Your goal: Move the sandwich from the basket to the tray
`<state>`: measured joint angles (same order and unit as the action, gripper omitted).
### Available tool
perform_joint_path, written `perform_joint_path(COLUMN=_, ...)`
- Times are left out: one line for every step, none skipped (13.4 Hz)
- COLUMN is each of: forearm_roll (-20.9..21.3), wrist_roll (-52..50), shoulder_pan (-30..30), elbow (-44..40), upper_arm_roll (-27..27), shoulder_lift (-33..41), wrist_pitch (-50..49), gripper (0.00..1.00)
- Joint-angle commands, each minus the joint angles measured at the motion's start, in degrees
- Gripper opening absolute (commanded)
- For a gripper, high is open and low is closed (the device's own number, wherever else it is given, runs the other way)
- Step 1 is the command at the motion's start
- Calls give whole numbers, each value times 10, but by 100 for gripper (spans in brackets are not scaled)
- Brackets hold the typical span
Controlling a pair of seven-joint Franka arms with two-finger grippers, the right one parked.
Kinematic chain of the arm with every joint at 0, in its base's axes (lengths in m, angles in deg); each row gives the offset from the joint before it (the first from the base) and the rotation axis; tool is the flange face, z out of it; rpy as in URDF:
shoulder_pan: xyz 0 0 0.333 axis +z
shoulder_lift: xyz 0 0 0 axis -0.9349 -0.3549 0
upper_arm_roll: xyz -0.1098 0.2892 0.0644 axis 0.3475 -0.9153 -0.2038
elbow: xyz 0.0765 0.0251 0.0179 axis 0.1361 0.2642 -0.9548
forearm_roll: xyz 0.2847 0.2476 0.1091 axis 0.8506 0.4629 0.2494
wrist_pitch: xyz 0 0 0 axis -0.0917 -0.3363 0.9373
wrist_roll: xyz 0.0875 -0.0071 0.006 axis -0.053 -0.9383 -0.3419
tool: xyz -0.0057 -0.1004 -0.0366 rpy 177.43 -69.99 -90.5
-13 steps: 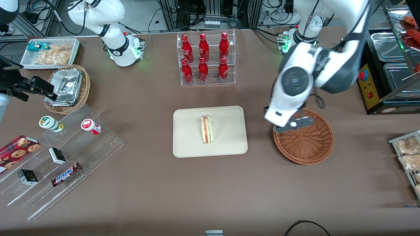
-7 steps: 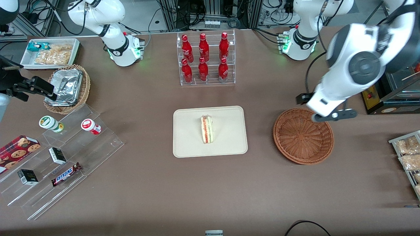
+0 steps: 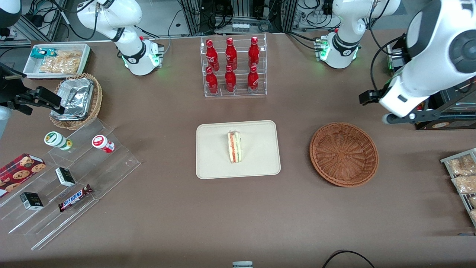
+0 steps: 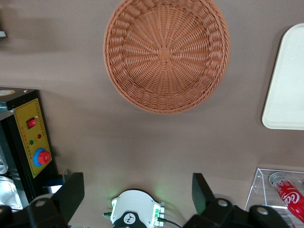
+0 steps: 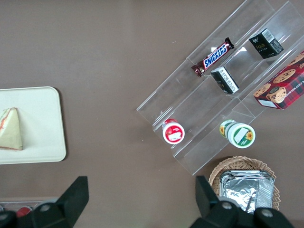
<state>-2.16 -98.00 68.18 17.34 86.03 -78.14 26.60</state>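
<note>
Sandwich [image 3: 234, 147] lies on the tray [image 3: 215, 163], roughly at its middle, standing on a long edge with the red and green filling facing up; the right wrist view also catches it [image 5: 10, 129] on the tray's [image 5: 42, 137] end. Basket [image 3: 344, 153] sits on the brown table [image 3: 167, 216] beside the tray, toward the working arm's end, with nothing in it; in the left wrist view the basket [image 4: 166, 54] shows its bare woven bottom, and a rounded corner of the tray [image 4: 287, 85] shows apart from it. Left gripper [image 3: 399, 118] hangs high above the table, off the basket toward the working arm's end and farther from the front camera than the basket, just in front of the black control box [image 3: 422, 104]. In the left wrist view the gripper [image 4: 137, 194] has its two dark fingers [image 4: 71, 192] spread wide apart, nothing between them, only table and the arm's base [image 4: 135, 216] seen in the gap. Sandwich is well apart from the fingers, with the whole basket lying between gripper and tray. Rack of red bottles [image 3: 232, 67] stands farther from the front camera than the tray. Clear stepped shelf [image 3: 70, 186] with a Snickers bar [image 3: 74, 197] sits toward the parked arm's end.
</note>
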Motion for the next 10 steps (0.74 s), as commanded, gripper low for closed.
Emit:
perform_joint_path(forearm_roll=-3, wrist_roll=76, shoulder_pan=6, elbow=-23, upper_arm_roll=-25, shoulder_lift=8, wrist_pitch=-12, gripper=100)
perform_joint_path(forearm_roll=-3, wrist_roll=103, shoulder_pan=6, elbow=-27, upper_arm_roll=-31, shoulder_lift=8, wrist_pitch=-8, gripper=100)
perform_joint_path(forearm_roll=-6, wrist_roll=119, shoulder_pan=6, elbow=-37, upper_arm_roll=-37, shoulder_lift=8, wrist_pitch=-7, gripper=100)
perform_joint_path(forearm_roll=-14, wrist_roll=121, shoulder_pan=7, elbow=-47, upper_arm_roll=-44, shoulder_lift=7, wrist_pitch=1, gripper=100)
perform_joint_path(forearm_roll=-30, wrist_roll=122, shoulder_pan=6, elbow=-49, upper_arm_roll=-47, shoulder_lift=8, wrist_pitch=13, gripper=100)
perform_joint_path(forearm_roll=-31, wrist_roll=123, shoulder_pan=6, elbow=-52, upper_arm_roll=-48, shoulder_lift=8, wrist_pitch=20, gripper=100)
perform_joint_path(forearm_roll=-31, wrist_roll=123, shoulder_pan=6, elbow=-54, upper_arm_roll=-48, shoulder_lift=8, wrist_pitch=28, gripper=100)
perform_joint_path(forearm_roll=-31, wrist_roll=123, shoulder_pan=6, elbow=-55, upper_arm_roll=-48, shoulder_lift=9, wrist_pitch=37, gripper=100)
perform_joint_path(forearm_roll=-32, wrist_roll=123, shoulder_pan=6, elbow=-55, upper_arm_roll=-48, shoulder_lift=10, wrist_pitch=42, gripper=100)
perform_joint_path(forearm_roll=-33, wrist_roll=123, shoulder_pan=6, elbow=-55, upper_arm_roll=-54, shoulder_lift=10, wrist_pitch=44, gripper=100)
